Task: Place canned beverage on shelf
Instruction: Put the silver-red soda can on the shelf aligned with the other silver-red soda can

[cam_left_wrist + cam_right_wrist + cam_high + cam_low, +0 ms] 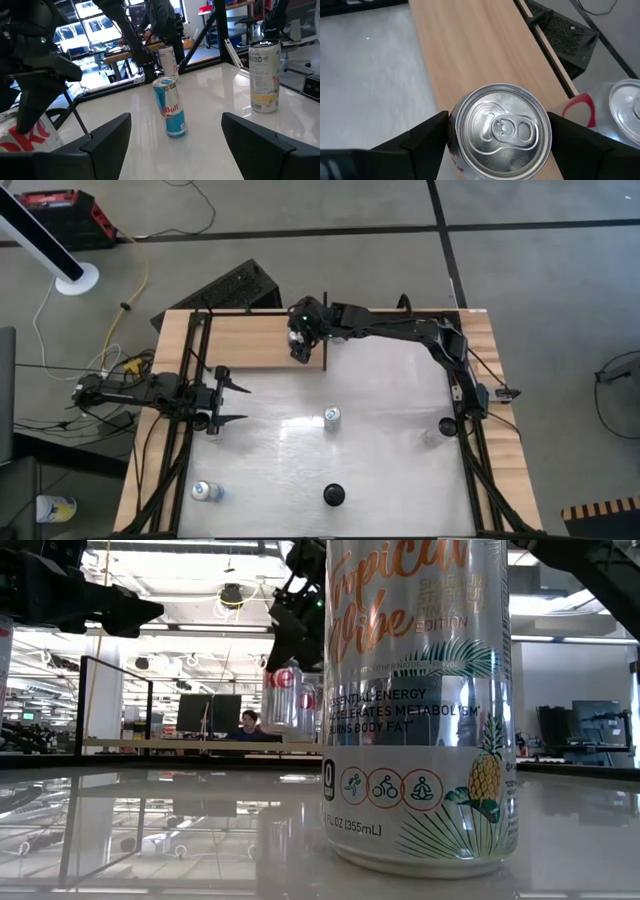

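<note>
The right gripper [495, 135] was clamped on a can [501, 131] held above the shelf [470, 50], not yet set down, while the left gripper [175, 145] waited, fingers apart.

Robotics lab or open-plan tech workspace. Glossy white test table [380, 470] framed by black bars, standing on grey concrete floor [540, 270] strewn with cables [45, 310]. Beyond table: rows of desks with monitors [205, 712], seated person [250, 724], exposed ceiling with strip lights [190, 628], office chairs [252, 22].
</note>
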Motion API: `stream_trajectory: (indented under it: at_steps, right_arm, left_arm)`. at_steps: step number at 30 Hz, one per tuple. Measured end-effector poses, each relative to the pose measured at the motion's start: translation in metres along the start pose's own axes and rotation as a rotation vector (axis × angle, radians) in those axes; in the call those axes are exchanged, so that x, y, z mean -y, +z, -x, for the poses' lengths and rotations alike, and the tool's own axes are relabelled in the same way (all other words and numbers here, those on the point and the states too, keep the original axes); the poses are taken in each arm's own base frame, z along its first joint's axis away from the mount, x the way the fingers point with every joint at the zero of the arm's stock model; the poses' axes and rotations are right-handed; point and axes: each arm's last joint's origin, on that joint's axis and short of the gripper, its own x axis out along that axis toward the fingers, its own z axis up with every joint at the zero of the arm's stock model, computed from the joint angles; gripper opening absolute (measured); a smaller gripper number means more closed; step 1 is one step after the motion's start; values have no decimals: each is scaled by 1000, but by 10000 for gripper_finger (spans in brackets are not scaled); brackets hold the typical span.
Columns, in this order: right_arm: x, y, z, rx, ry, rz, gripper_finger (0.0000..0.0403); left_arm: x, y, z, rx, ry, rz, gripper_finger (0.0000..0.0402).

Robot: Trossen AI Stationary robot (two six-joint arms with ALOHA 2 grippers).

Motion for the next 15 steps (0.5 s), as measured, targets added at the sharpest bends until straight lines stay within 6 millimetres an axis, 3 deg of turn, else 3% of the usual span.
stream_trajectory:
  at_steps: [15]
  right_arm:
    - [0, -2, 2, -31, 2, 4, 366]
  left_arm:
    - [0, 0, 0, 0, 0, 0, 300]
